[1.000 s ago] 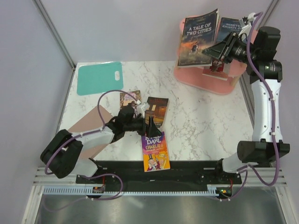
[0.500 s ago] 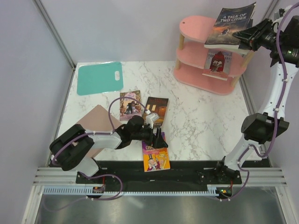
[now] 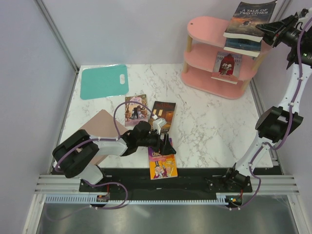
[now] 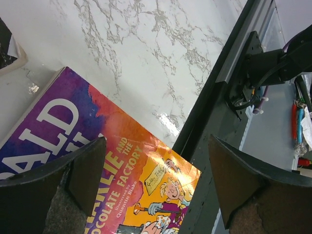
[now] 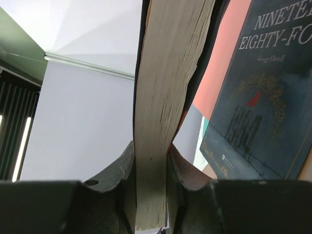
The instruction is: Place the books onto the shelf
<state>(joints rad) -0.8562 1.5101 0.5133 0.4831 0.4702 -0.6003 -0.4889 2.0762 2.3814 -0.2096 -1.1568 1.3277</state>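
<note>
Over the last second the right arm had swung sideways, already raised, in front of the shelf (image 3: 204, 23) and carried the Tale of Two Cities paperback (image 3: 253, 17) to the right end of its top board. The left arm had swung off the brown book (image 3: 163, 112) toward the Roald Dahl book (image 3: 164, 166), then barely shifted.

The right gripper (image 3: 271, 30) was clamped on the paperback's page edge, its fingers (image 5: 124, 165) pinching the pages. Holding that outer edge probably let the spine lead inward over the board. The paperback hung just above the Nineteen Eighty-Four copy (image 3: 243, 47) already lying on the top board; whether the two touched could not be told. Another book (image 3: 227, 63) lay on a lower board. The right arm stood stretched tall, wrist bent back toward the shelf.

Well apart from the shelf, to its front left, the left arm lay low and extended. The left gripper (image 3: 165, 143) was spread wide and held nothing, its fingers (image 4: 63, 180) straddling the Roald Dahl book, seemingly set for a grasp. The pink-purple book (image 3: 135, 106) lay flat beside the brown one, on the side away from the shelf.
</note>
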